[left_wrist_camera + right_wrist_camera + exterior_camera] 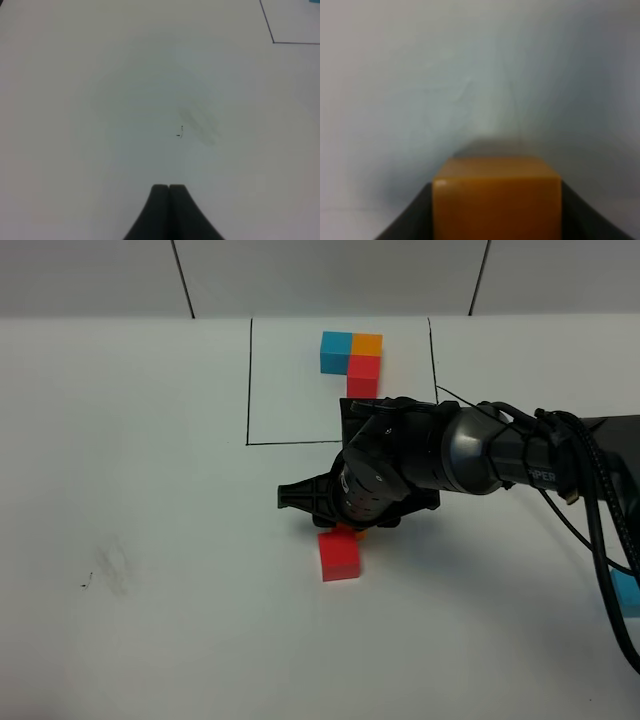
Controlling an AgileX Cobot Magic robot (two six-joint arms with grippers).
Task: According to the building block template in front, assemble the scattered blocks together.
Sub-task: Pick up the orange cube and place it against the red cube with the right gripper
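I'm placing: right gripper (496, 212) clamped on the orange block (496, 192) mid-worktop, just beyond the red block (338, 556), left gripper (169, 189) closed and empty; next, I think, seat orange flush against red, as the template (352, 358) shows.

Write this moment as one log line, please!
right jaws: shut on orange cube, beside red cube | left jaws: shut, empty | blue cube: right edge, apart | template: not matched yet

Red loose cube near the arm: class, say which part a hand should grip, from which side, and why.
Probably best to take the red cube by its left and right side faces, as the high view shows them, from straight above. It sits flat with a bare top, while the right hand, holding the orange cube, crowds its far edge.
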